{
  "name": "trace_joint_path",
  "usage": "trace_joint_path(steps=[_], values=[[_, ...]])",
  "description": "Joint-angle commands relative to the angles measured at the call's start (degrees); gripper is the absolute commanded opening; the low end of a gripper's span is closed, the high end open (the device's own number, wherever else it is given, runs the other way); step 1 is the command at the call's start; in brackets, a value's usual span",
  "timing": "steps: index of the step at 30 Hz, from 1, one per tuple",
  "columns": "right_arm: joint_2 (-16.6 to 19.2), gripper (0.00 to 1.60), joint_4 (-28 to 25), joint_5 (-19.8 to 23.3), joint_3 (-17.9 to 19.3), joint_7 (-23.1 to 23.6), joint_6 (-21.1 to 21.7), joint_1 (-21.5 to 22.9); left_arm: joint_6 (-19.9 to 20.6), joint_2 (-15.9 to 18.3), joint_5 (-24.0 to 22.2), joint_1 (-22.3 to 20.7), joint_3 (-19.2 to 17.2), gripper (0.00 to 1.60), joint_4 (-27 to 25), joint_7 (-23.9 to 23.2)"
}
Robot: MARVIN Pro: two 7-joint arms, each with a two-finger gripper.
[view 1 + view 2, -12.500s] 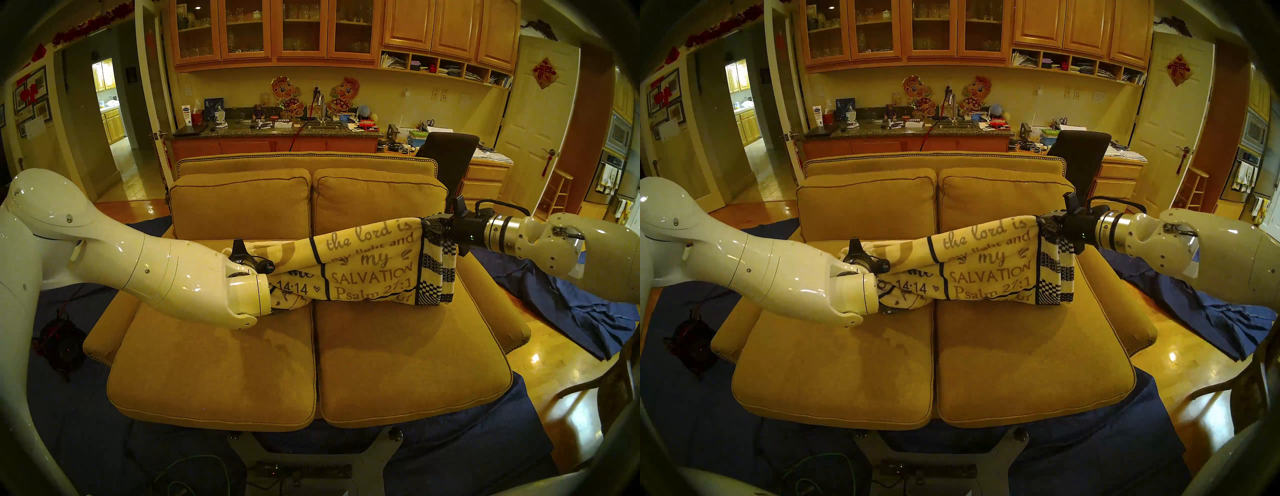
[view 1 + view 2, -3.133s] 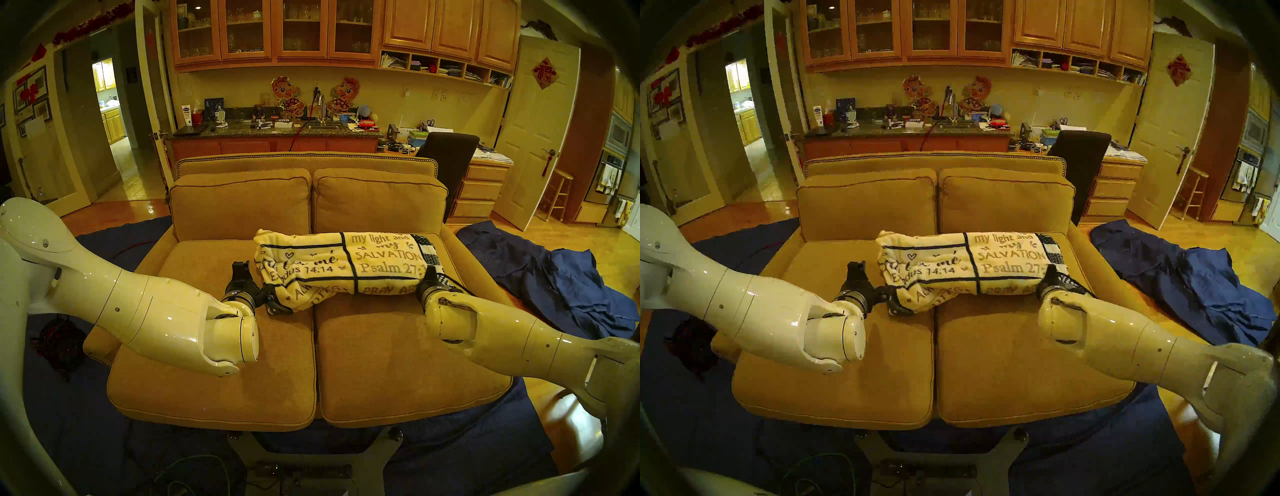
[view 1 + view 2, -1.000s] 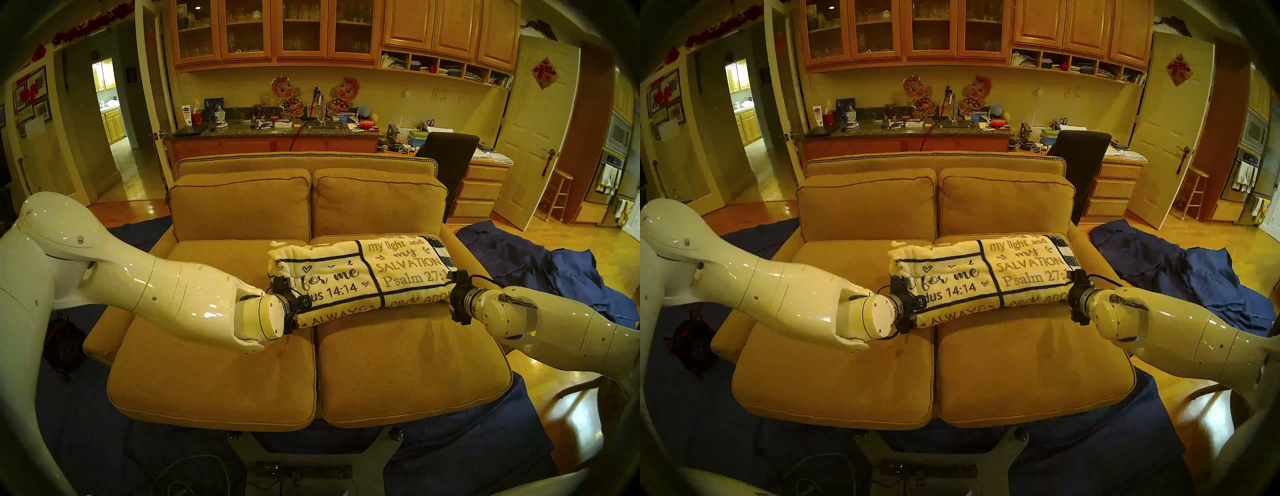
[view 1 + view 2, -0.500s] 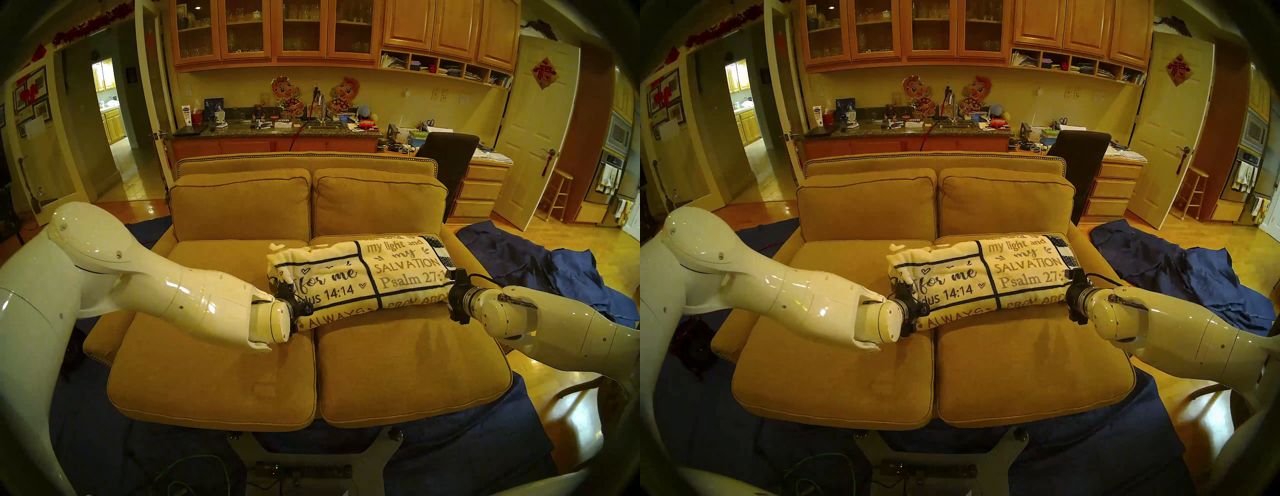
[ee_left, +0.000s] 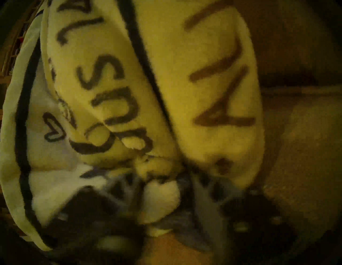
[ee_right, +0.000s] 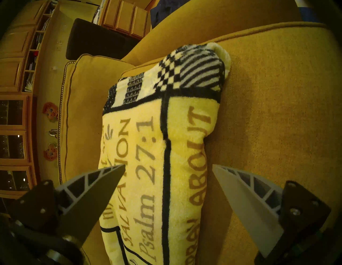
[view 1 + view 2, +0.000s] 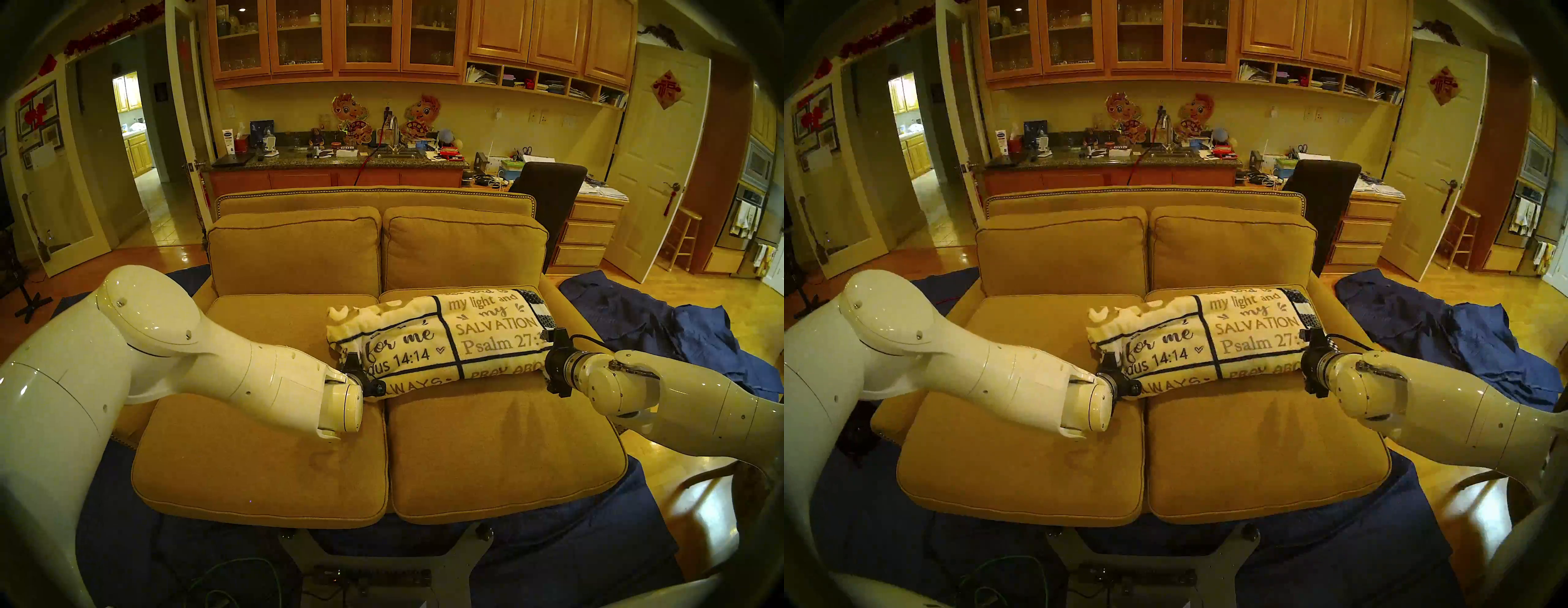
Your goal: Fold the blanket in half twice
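Note:
The blanket (image 7: 445, 339) (image 7: 1208, 335), cream fleece with verse lettering and a checkered edge, lies as a long folded bundle across the sofa seat, mostly on the right cushion. My left gripper (image 7: 368, 379) (image 7: 1123, 377) presses into its left end. The blurred left wrist view shows its fingers apart around a bunched fold of the blanket (image 5: 111, 92), gripper (image 5: 162, 196). At the bundle's right front corner my right gripper (image 7: 548, 356) (image 7: 1308, 352) stands open. In the right wrist view its gripper (image 6: 168, 166) straddles the front fold of the blanket (image 6: 157, 120) without closing on it.
The tan two-seat sofa (image 7: 275, 467) has upright back cushions just behind the bundle. Dark blue cloths (image 7: 679, 335) lie on the floor to the right and under the sofa. A black office chair (image 7: 551, 191) stands behind, and a wooden chair (image 7: 721, 479) at near right.
My left arm has swung right and pushed into the blanket's left end, which has crumpled up at its top edge. The right arm has moved down and opened its gripper.

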Motion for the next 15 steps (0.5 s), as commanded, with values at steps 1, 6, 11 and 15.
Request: trace_joint_path(steps=[1,6,11,15], values=[[1.04,1.60,-1.01,0.36,0.56,0.52,0.16,0.18,6.59,1.85,-0.92,-0.68,2.02,0.00,2.94,2.25],[1.29,1.60,-1.74,0.41,0.51,0.47,-0.04,0.21,8.58,2.55,-0.77,-3.77,4.00,0.00,-0.12,4.52],[1.30,1.60,-2.24,0.46,0.45,0.41,-0.25,0.29,12.06,4.13,-0.65,-7.89,4.58,0.00,-5.65,7.36],[1.21,1.60,-2.46,0.49,0.38,0.40,-0.38,0.30,13.32,5.11,-0.50,-9.38,4.66,0.00,-8.50,9.12]])
